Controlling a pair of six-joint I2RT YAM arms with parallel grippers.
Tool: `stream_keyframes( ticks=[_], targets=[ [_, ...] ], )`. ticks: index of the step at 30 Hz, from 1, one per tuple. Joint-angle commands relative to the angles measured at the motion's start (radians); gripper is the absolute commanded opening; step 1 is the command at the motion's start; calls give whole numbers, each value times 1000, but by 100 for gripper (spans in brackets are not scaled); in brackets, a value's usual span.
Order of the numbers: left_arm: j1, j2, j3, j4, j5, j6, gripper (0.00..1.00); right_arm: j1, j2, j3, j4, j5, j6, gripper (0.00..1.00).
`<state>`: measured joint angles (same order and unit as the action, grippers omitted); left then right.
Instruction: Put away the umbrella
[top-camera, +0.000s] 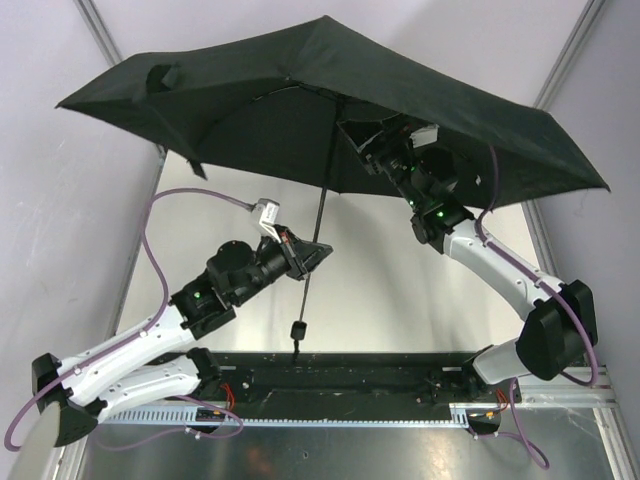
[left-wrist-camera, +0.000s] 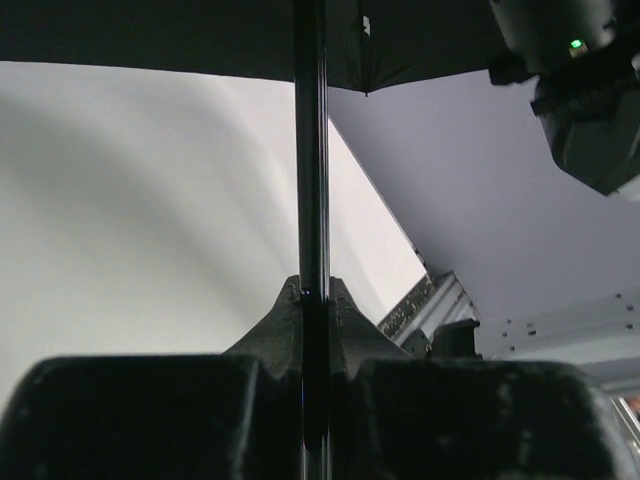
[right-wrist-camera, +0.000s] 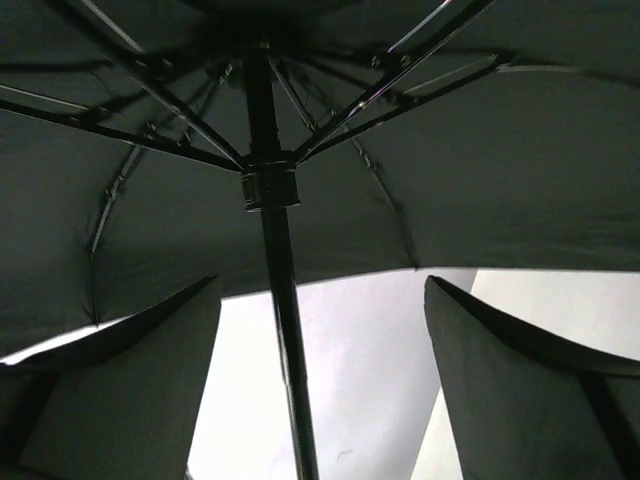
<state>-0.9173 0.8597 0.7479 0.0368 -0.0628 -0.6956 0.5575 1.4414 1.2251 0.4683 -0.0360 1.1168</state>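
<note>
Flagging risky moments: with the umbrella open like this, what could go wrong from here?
Only the left gripper clamps the thin shaft, low down, so the open umbrella could tilt or swivel. The right gripper stands open just below the ribs; closing there could snag one instead of the slider.

Soft even light is filling the top view, while the umbrella (right-wrist-camera: 500, 170) is showing dim and backlit in both wrist views against a bright wall (left-wrist-camera: 120, 220).

matt black cloth on the umbrella (top-camera: 330, 85), glossy shaft (left-wrist-camera: 311, 150), thin metal ribs (right-wrist-camera: 160, 135), brushed-metal table (top-camera: 330, 455)
</note>
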Motion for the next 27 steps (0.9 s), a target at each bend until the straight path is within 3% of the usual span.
stream_keyframes(
  ticks=[1, 12, 16, 24, 27],
  targets=[
    [-6, -24, 16, 43, -102, -20, 0, 16, -50, 31, 31, 174, 1, 87],
    [-11, -20, 1, 47, -55, -18, 0, 22, 86, 48, 302, 59, 70, 81],
    [-9, 1, 4, 53, -28, -19, 0, 26, 136, 108, 308, 57, 67, 80],
    [-10, -6, 4, 48, -28, -21, 0, 38, 199, 198, 304, 97, 64, 52],
    [-10, -16, 0, 44, -47, -22, 0, 38, 195, 203, 264, 138, 62, 51]
  ],
)
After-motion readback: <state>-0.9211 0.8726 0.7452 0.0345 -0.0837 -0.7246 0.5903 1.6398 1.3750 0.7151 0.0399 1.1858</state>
